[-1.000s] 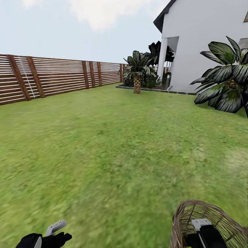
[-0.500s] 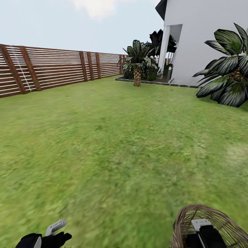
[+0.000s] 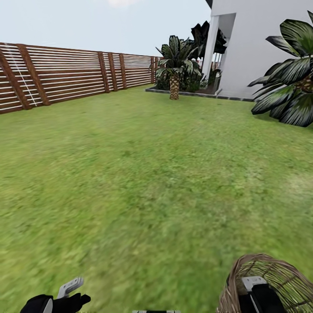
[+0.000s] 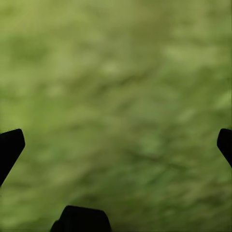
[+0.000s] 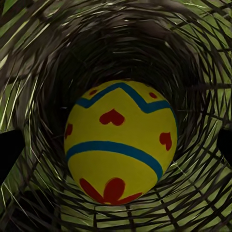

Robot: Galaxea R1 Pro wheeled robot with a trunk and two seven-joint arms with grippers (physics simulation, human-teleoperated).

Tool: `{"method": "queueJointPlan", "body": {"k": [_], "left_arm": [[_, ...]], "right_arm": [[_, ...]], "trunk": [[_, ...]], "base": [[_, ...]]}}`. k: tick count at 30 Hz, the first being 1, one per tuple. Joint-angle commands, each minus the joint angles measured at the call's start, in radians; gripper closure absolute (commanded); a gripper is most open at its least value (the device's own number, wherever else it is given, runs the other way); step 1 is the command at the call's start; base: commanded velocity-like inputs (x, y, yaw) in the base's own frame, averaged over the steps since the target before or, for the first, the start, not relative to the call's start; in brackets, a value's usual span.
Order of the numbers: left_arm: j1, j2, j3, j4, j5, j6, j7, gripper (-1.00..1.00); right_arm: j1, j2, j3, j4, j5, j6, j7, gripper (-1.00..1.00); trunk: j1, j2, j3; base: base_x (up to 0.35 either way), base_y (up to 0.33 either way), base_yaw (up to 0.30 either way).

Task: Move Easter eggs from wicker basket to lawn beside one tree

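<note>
lawn point(image 3: 143, 182) spreads wide, wooden fence point(image 3: 65, 74) behind, white house point(image 3: 261, 43) beyond.

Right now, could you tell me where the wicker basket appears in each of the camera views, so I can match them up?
Head view: the wicker basket sits at the bottom right corner, around the right arm's end.
Left wrist view: blurred grass of the lawn between two dark fingertips; the basket is not in this picture.
Right wrist view: the basket's woven wall rings the frame, with an Easter egg inside.
Shared landmark: the lawn, glimpsed through the weave.
</note>
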Motion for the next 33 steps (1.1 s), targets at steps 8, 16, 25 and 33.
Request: {"method": "queueJointPlan", "body": {"k": [8,16,25,33], "left_arm": [[-0.001,-0.018,-0.001,0.02,0.0,0.007,0.001,-1.0],[-0.001,-0.018,0.001,0.021,0.003,0.007,-0.001,-1.0],[-0.001,-0.018,0.001,0.021,0.003,0.007,-0.002,-1.0],[-0.001,-0.017,0.0,0.02,0.004,0.007,-0.003,-1.0]], "right_arm": [[0.0,0.001,-0.001,-0.002,0.007,0.004,0.009,-1.0],[0.0,0.001,0.0,-0.002,0.007,0.004,0.009,-1.0],[0.0,0.0,-0.001,-0.002,0.007,0.004,0.01,-1.0],[0.0,-0.002,-0.001,-0.003,0.007,0.004,0.011,-1.0]], "trunk": [[0.003,-0.002,-0.032],[0.007,-0.004,-0.063],[0.011,-0.006,-0.098],[0.015,-0.008,-0.129]], "base": [[0.0,-0.042,0.0],[0.0,-0.042,0.0],[0.0,0.0,0.0],[0.0,0.0,0.0]]}}
